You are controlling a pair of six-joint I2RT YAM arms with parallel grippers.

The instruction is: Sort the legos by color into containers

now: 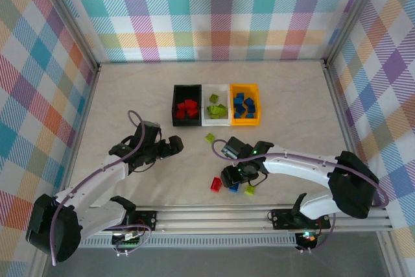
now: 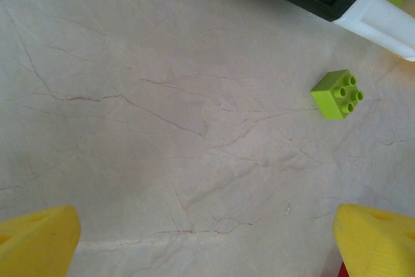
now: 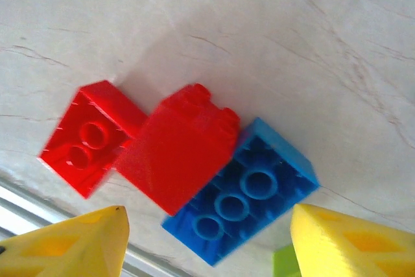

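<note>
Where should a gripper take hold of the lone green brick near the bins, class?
Pinch two opposite flat sides of the green brick, coming straight down: it sits studs up, turned diagonally, nothing touching it.

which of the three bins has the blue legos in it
The orange-yellow bin at the right end of the row holds the blue legos; the black bin holds red legos, the white middle bin green legos.

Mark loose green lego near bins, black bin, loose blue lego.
green lego (image 2: 337, 94), left wrist view, studded top.
black bin (image 1: 187, 123), top external view, near wall.
blue lego (image 3: 249, 189), right wrist view, hollow underside.
</note>
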